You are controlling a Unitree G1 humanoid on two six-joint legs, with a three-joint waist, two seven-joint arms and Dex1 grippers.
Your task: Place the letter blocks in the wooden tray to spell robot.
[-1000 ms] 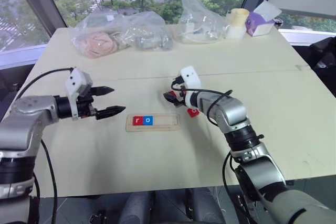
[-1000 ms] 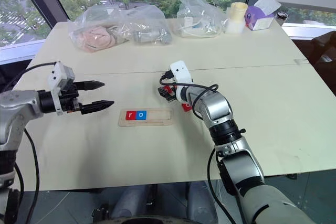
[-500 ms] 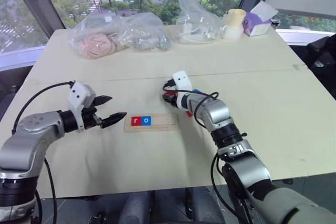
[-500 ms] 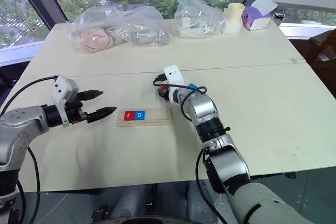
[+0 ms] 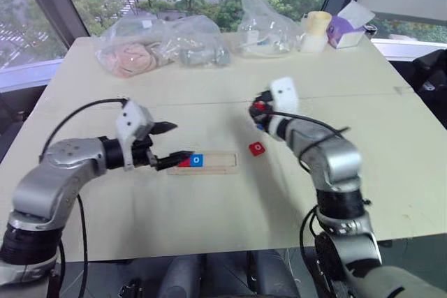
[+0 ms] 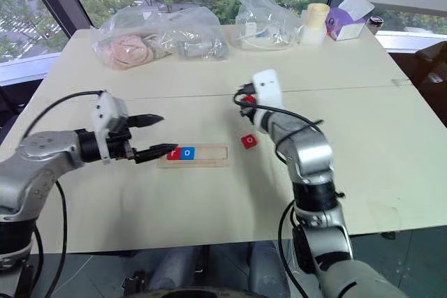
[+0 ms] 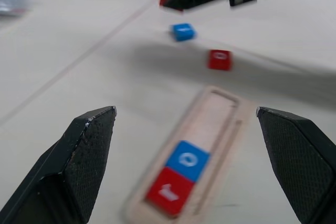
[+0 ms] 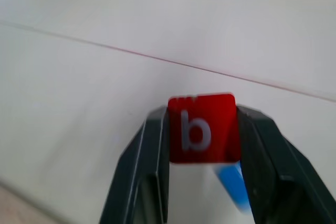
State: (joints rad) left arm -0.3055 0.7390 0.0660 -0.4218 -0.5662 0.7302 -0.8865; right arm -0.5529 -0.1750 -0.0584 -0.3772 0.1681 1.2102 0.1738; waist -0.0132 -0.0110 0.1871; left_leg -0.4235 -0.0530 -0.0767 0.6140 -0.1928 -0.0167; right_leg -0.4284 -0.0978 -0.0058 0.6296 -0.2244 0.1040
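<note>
Red "b" block is clamped between the right gripper fingers above the table. It should be lowered flat into the wooden tray beside the blue "o" block. The left gripper is spread wide, empty, over the tray's filled end.

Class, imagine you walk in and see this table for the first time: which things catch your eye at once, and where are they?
The right claw hangs above the table, clamped on a red b block. In front of the open left claw lies the wooden tray, with a red block and a blue o block side by side at its left end. A loose red block sits just right of the tray, with lumpy plastic bags along the far edge.
</note>
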